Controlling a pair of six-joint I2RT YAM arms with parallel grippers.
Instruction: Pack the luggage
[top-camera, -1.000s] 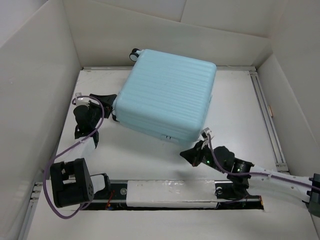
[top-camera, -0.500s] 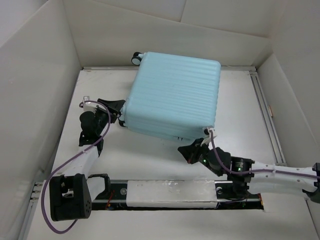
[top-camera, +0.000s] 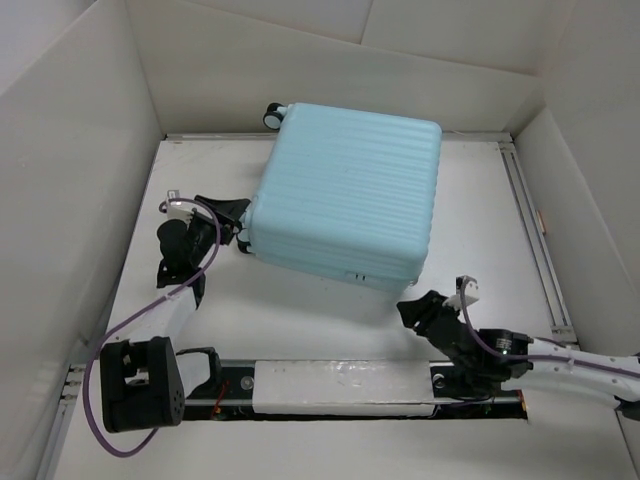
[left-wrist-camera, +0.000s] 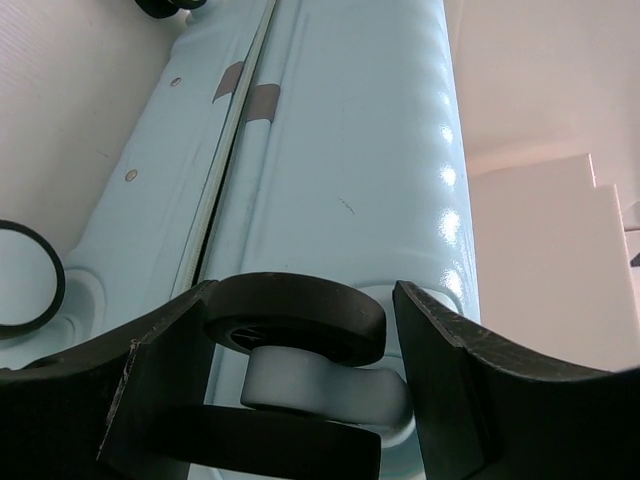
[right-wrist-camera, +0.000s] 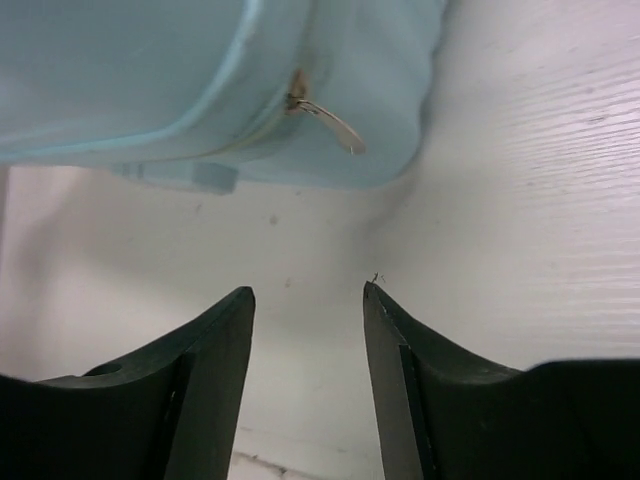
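Here, luggage (top-camera: 345, 195), wheel (left-wrist-camera: 300, 322) between left fingers (left-wrist-camera: 110, 400), right fingers (right-wrist-camera: 205, 390) near, parted

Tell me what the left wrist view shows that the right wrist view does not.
Left wrist only: a black-and-grey caster wheel sitting between the fingers of the left gripper, plus the seam running along the side of the luggage. Right wrist only: a zipper pull hanging at the shell's corner, and the right gripper open with nothing between its fingers. Both: the light-blue shell seen close up, and the white table beside it.
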